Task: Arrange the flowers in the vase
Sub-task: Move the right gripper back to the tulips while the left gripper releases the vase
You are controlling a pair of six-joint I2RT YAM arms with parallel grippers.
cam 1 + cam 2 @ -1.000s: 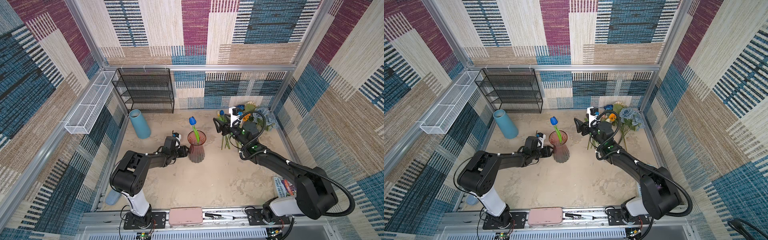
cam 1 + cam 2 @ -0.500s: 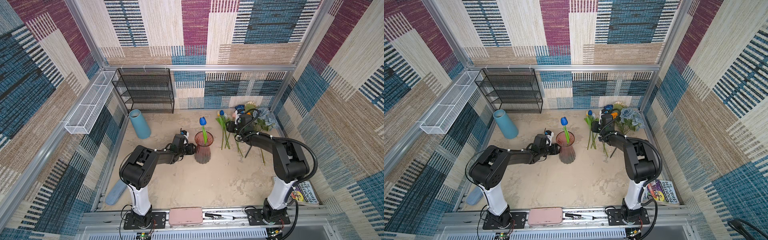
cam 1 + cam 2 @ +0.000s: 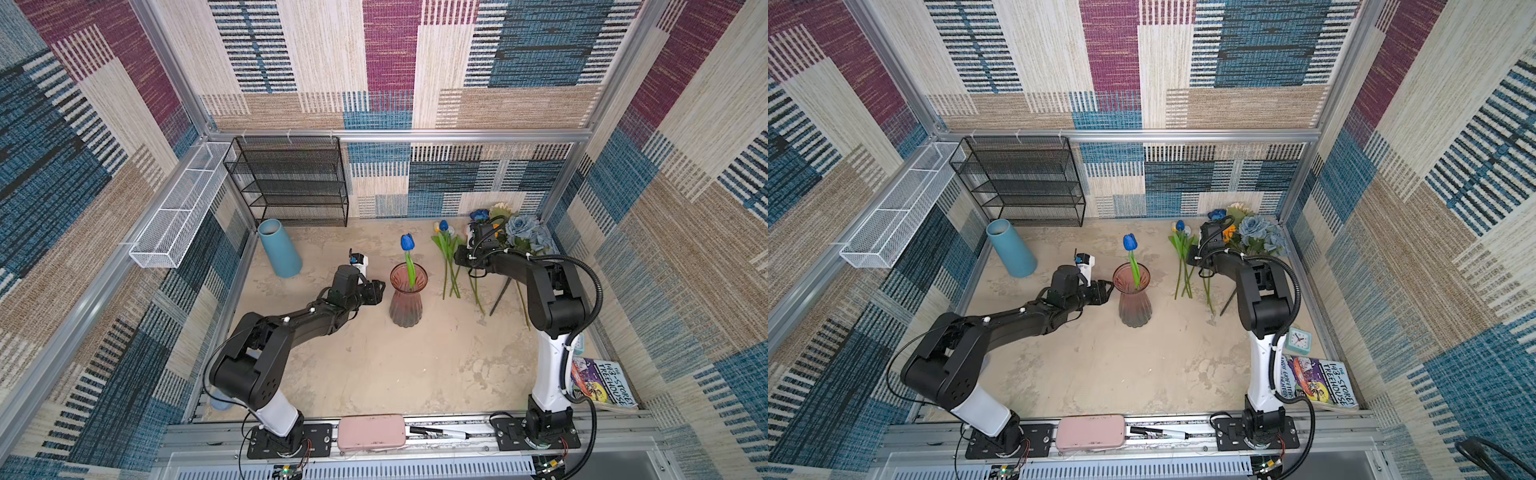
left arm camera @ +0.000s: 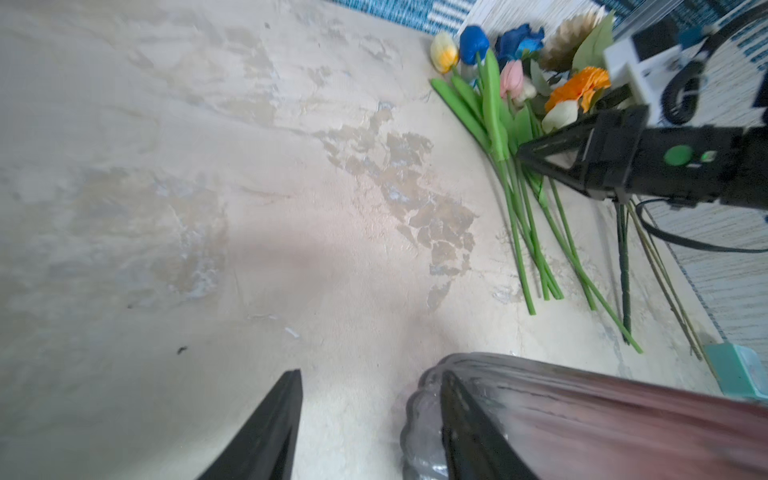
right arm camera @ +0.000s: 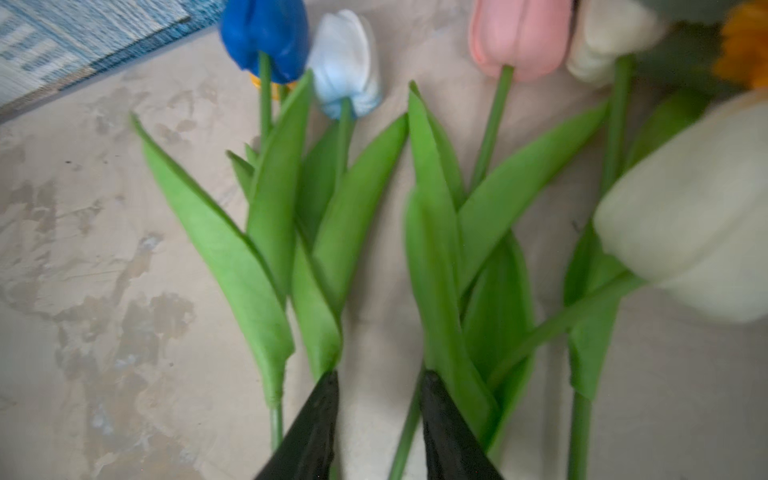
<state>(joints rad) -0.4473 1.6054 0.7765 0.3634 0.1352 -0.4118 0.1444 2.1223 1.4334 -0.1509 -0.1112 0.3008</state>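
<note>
A pink ribbed glass vase (image 3: 406, 301) (image 3: 1133, 301) stands mid-table with one blue tulip (image 3: 407, 242) (image 3: 1130, 242) upright in it. My left gripper (image 3: 377, 288) (image 4: 370, 376) is open at the vase's left side, and its fingers (image 4: 461, 415) are just clear of the glass (image 4: 602, 407). The other flowers lie at the back right: tulips (image 3: 446, 249) (image 5: 519, 37), a dusty-blue rose bunch (image 3: 524, 232), a deep-blue rose (image 3: 480, 215) and an orange sunflower (image 4: 577, 89). My right gripper (image 3: 459, 257) (image 5: 380, 376) hovers low over the tulip leaves, jaws narrowly apart, a green stem (image 5: 409, 419) running between them.
A blue cylinder (image 3: 279, 249) stands at the back left beside a black wire shelf (image 3: 291, 183) and a white mesh basket (image 3: 178, 208) on the left wall. A book (image 3: 602, 384) and a small clock (image 3: 1299, 340) lie front right. A pink case (image 3: 371, 432) and a marker (image 3: 440, 433) sit on the front rail.
My right gripper has come down to the tulips on the table, and its jaws have narrowed. The vase has shifted slightly right and my left gripper has risen a little.
</note>
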